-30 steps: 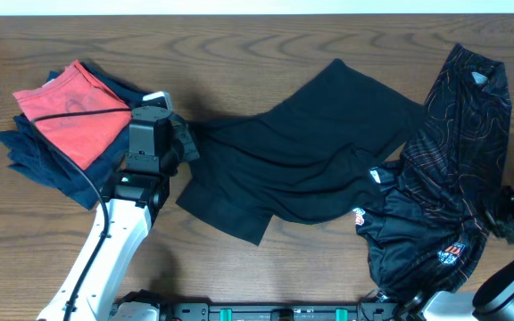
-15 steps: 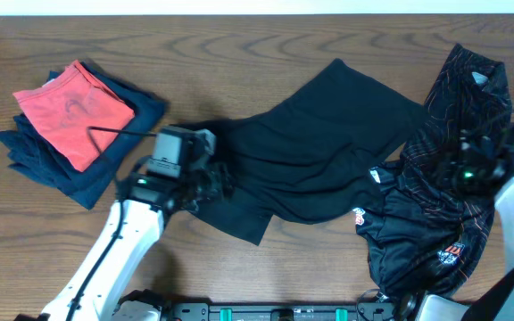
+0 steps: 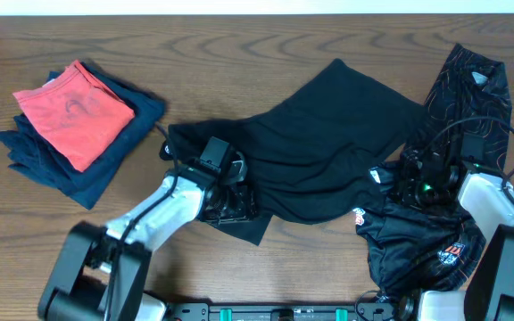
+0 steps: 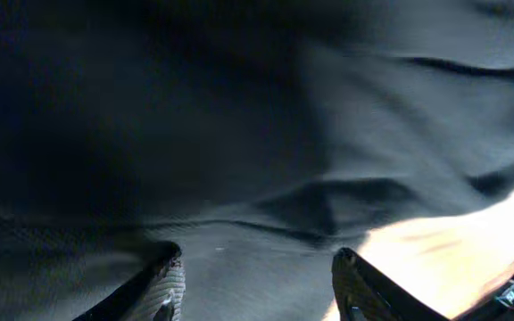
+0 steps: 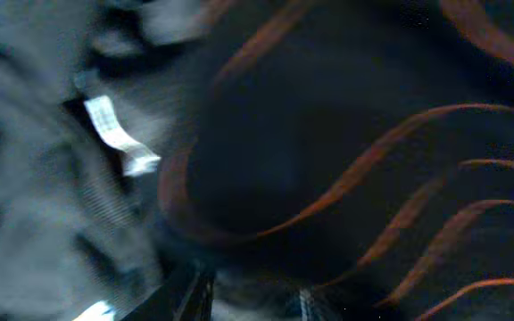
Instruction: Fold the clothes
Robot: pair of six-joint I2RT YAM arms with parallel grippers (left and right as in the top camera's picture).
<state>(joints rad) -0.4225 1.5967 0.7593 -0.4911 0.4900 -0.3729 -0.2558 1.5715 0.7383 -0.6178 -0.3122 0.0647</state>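
A plain black short-sleeved shirt (image 3: 328, 134) lies spread and wrinkled in the middle of the table. A black garment with thin wavy orange lines (image 3: 471, 125) lies crumpled at the right, overlapping the shirt's right edge. My left gripper (image 3: 236, 200) is low over the shirt's lower left part. In the left wrist view its fingers (image 4: 257, 285) are spread wide on black fabric (image 4: 266, 134). My right gripper (image 3: 415, 185) is down where the two garments meet. In the blurred right wrist view its fingers (image 5: 250, 299) are apart over the lined fabric (image 5: 373, 134).
A folded stack lies at the far left: a coral-red piece (image 3: 71, 111) on top of navy pieces (image 3: 110, 165). The table is brown wood (image 3: 239, 45). Black cables run along both arms.
My left arm swung from beside the folded stack to the right and down onto the shirt's lower left. My right arm came in from the right edge to the seam between the garments.
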